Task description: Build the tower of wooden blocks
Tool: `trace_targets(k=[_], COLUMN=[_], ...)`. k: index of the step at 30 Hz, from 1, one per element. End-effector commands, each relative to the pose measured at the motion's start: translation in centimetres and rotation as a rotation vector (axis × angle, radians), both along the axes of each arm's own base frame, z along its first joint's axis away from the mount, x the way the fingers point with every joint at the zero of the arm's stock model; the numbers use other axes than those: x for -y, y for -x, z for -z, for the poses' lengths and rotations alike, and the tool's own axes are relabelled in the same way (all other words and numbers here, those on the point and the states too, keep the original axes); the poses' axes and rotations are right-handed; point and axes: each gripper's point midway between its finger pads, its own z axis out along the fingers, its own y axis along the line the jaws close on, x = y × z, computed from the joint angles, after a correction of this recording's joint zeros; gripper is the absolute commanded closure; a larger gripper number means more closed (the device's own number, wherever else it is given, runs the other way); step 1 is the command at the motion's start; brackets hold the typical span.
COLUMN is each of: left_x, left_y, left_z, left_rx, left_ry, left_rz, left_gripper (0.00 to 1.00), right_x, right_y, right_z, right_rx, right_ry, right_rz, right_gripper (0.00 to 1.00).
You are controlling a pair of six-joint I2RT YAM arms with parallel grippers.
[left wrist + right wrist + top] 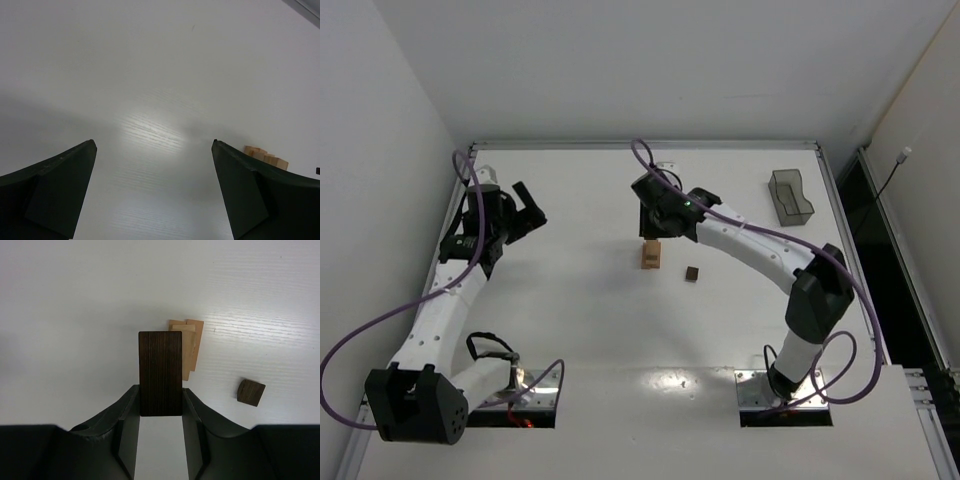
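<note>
Right gripper (160, 390) is clamped on a dark brown oblong block (160, 360). It grips the long sides with one end protruding forward, which I judge leaves the block free to be set down flat. The tower (651, 255), tan blocks as far as I can see, sits at frame centre in the top view, just beyond the held block. I cannot tell whether they touch. A small dark cube (691, 273) lies loose to its right. Left gripper (525, 212) hangs spread wide and empty at upper left, presumably parked clear. Grey bin (791, 196) is at upper right.
</note>
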Motion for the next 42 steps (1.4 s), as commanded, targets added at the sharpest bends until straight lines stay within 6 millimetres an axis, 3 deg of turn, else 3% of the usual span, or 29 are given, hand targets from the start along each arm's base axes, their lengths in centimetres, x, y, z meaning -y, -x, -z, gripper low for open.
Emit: trace_targets(k=[1,7,8,13,21,32,38,42], left_x=[-0.1,-0.3,-0.3,-0.3,0.1,0.3,0.5,0.5], left_y=[-0.1,0.2,0.4,0.9,1.3,0.6,0.5,0.5], left_z=[-1.2,-2.0,-1.4,-1.6,-0.9,-0.1,-0.3,-0.3], left_rx=[0.058,0.1,0.086,0.107,0.104,0.075,0.084,0.084], left_ry=[-0.018,-0.006,-0.006,-0.005,0.006,0.01,0.023,0.023], left_rz=[-0.003,-0.022,-0.022,-0.022,-0.002,0.005,0.009,0.009], left_gripper=[0.0,0.0,0.0,0.0,0.0,0.0,0.0,0.0], right_x=[-0.4,-0.7,-1.3,-1.9,-0.9,-0.1,0.5,0.4], right_y=[-0.6,-0.4,-0.2,1.0,1.0,1.3,1.1,0.6], right_z=[-1.2,-0.9,-1.0,0.9,2.3,3.6,5.3,5.0], right_rx=[0.097,0.191,0.198,0.165,0.126,0.082,0.027,0.026], right_ry=[0.044,0.128,0.119,0.133,0.115,0.121,0.135,0.122], right_rz=[0.046,0.064,0.054,0.074,0.208,0.221,0.226,0.215], right_gripper=[1.0,1.0,1.0,1.0,1.0,1.0,1.0,1.0])
